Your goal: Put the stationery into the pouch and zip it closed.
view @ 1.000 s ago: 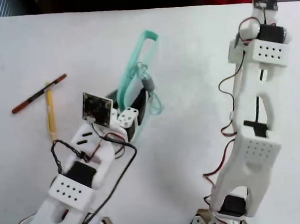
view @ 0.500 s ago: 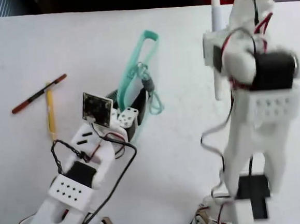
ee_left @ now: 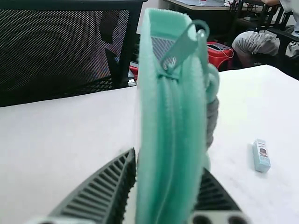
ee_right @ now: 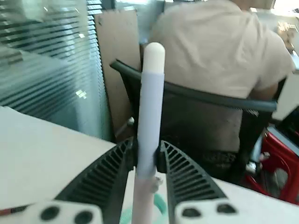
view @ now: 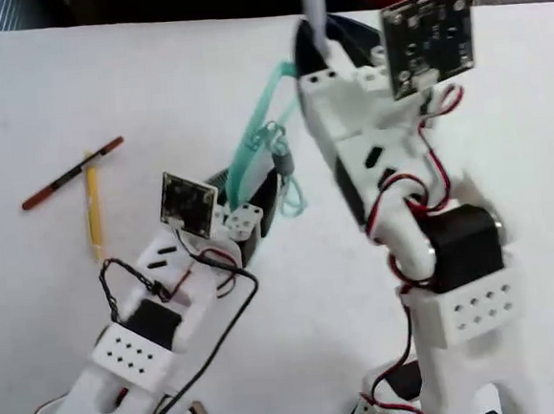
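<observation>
We find the left gripper (ee_left: 168,163) clamped on the soft teal zip pouch (ee_left: 170,116), edge-up at high-view centre, and the right gripper (ee_right: 148,148) clamped on a smooth white cylindrical marker (ee_right: 150,93), top centre.

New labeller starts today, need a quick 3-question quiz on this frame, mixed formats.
1. True or false: the right gripper is shut on the white pen.
2. The left gripper grips: A) a pair of scissors B) the teal pouch C) nothing.
3. Fill in: the yellow pencil and red pen lie on the ____.

Key: 1 true. 2 B. 3 table.
</observation>
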